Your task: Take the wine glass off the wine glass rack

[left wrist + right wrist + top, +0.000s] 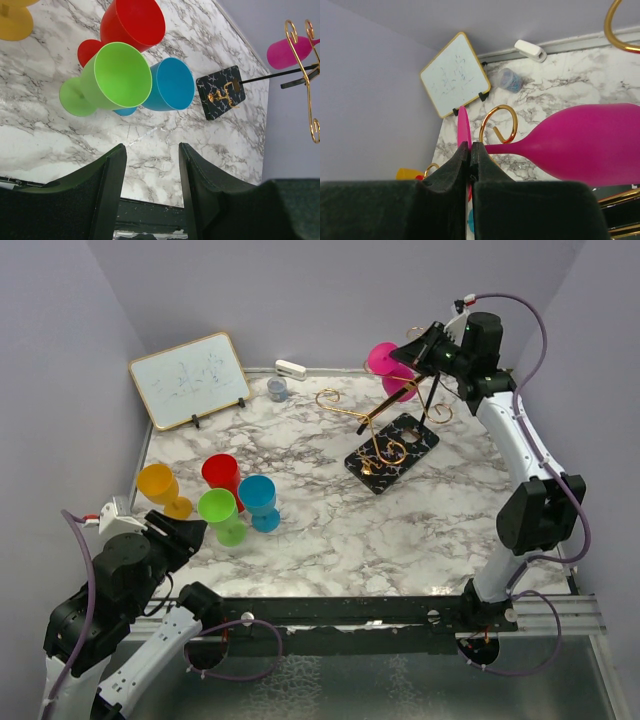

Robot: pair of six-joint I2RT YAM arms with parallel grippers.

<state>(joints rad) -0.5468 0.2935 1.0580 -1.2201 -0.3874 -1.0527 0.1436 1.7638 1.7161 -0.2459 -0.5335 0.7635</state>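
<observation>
The magenta wine glass [383, 360] hangs on its side at the top of the wine glass rack [360, 415], a gold wire stand on a black patterned base [392, 452] at the back right. My right gripper [428, 348] is shut on the glass's flat foot [464, 125], which shows edge-on between the fingertips [470, 146]. The stem runs beside a gold scroll end [500, 122] to the bowl [590, 145]. My left gripper [151, 150] is open and empty, raised at the near left [185, 533], far from the rack [300, 55].
Red [222, 475], green [220, 512], blue [260, 500] and orange [162, 488] plastic goblets stand at the left. A small whiteboard [190, 378], a grey cup [277, 389] and a white stapler [290, 369] sit along the back edge. Walls close both sides.
</observation>
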